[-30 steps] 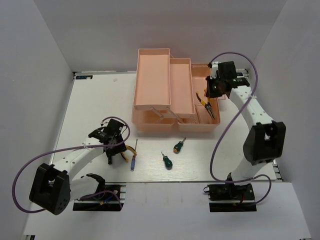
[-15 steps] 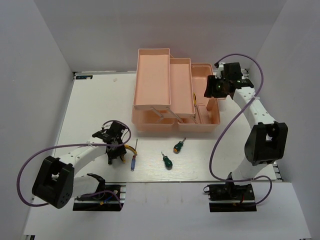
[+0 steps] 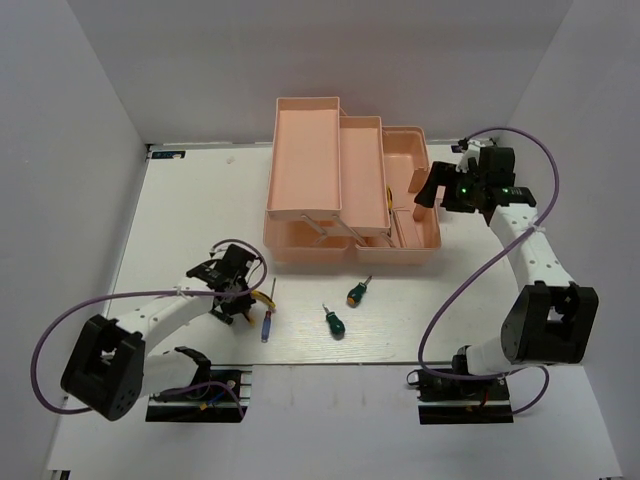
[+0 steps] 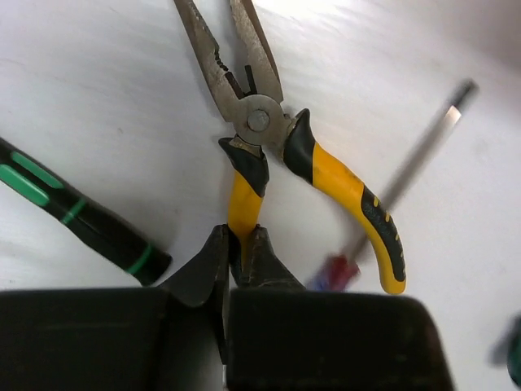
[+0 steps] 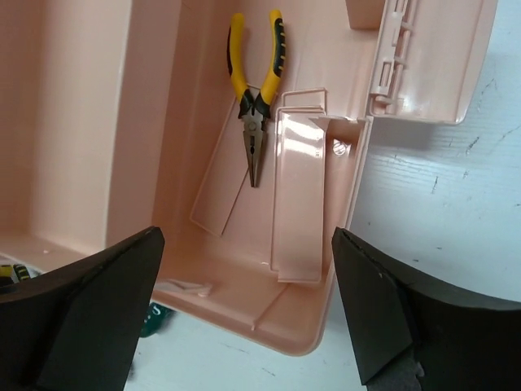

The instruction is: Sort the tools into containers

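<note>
My left gripper is shut on one yellow handle of the pliers, which lie on the table; in the top view this gripper sits left of the pliers. A black screwdriver with green stripes lies to its left and a blue-handled screwdriver to its right. Two green-handled screwdrivers lie in front of the pink toolbox. A second pair of pliers rests in the toolbox's right compartment. My right gripper hangs open and empty above that compartment's edge.
The toolbox's stepped trays stand unfolded at the back middle. White walls close in the table on the left, right and back. A pink divider stands in the right compartment beside the pliers.
My left gripper has closed on the pliers' handle. My right gripper has opened, left its pliers in the toolbox and pulled back to the right.
</note>
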{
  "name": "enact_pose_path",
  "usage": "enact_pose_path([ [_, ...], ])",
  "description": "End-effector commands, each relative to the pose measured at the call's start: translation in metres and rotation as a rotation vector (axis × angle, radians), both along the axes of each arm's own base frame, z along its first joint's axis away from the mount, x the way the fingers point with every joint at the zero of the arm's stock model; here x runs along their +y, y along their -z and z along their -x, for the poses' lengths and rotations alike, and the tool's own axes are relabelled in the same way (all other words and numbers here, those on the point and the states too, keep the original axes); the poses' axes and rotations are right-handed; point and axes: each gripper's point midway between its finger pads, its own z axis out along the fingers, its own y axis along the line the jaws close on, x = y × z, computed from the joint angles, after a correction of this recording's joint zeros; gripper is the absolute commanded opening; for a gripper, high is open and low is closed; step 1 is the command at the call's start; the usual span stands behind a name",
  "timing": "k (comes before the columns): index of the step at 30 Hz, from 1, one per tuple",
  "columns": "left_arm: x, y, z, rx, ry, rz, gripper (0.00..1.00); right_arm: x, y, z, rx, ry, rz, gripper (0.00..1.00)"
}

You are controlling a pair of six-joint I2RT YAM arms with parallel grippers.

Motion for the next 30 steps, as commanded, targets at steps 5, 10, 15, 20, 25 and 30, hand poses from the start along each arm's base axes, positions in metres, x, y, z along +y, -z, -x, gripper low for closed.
enact_pose_path([
  [5, -0.043, -0.103, -0.023, -0.329, 0.272, 0.181, 0.00, -0.016, -0.022, 0.003, -0.107, 0.006, -0.057, 0.78],
  [10, -0.109, -0.162, -0.007, -0.581, 0.718, 0.454, 0.00, -0.017, -0.020, 0.008, -0.088, -0.023, -0.114, 0.00],
  [15, -0.169, -0.237, 0.039, -0.818, 1.180, 0.804, 0.00, 0.010, -0.039, 0.038, -0.126, -0.314, -0.277, 0.00],
  [20, -0.210, -0.292, 0.038, -0.893, 1.391, 0.924, 0.00, 0.035, -0.044, 0.075, -0.132, -0.622, -0.366, 0.09],
  [25, -0.271, -0.324, 0.016, -0.913, 1.520, 0.968, 0.00, 0.028, -0.027, 0.076, -0.097, -0.579, -0.280, 0.10],
  [30, -0.336, -0.304, -0.054, -0.879, 1.432, 0.919, 0.00, 0.000, -0.028, 0.061, -0.170, -0.396, -0.071, 0.10],
])
